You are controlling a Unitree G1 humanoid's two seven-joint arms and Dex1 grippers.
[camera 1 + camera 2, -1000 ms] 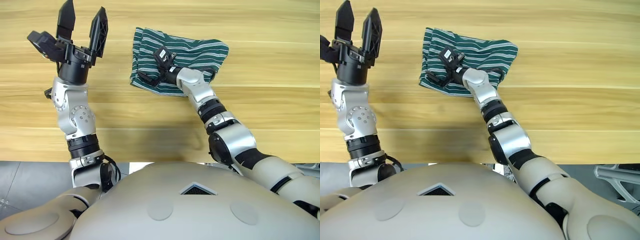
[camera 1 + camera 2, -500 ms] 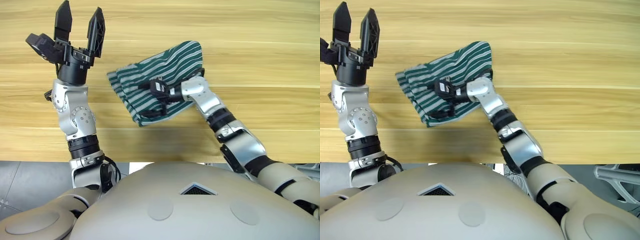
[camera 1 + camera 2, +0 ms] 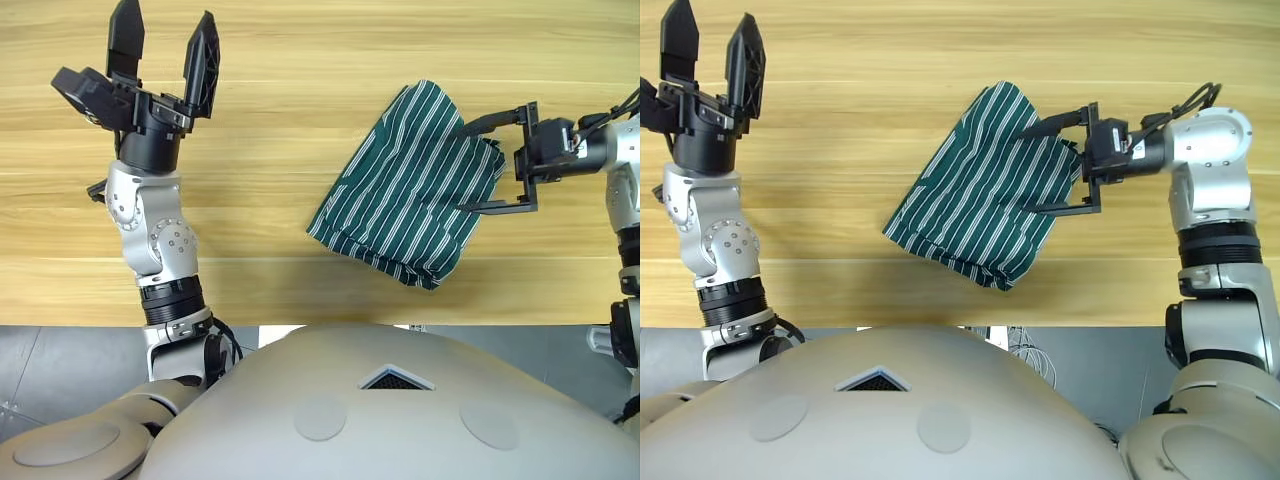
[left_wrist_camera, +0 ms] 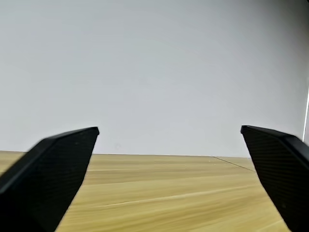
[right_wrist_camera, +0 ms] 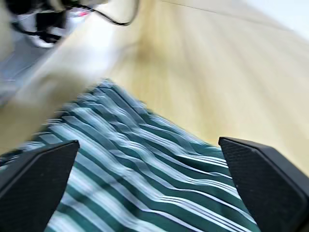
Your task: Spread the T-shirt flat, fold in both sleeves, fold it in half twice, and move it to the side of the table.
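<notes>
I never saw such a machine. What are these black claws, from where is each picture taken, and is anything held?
It is a humanoid robot; each arm ends in a two-fingered gripper. Two pictures look down from its head, two look out from its wrists, between the fingers. A folded green striped T-shirt lies on the wooden table. The left gripper is raised and open. The right gripper is open too, at the shirt's right edge, so nothing is held.
</notes>
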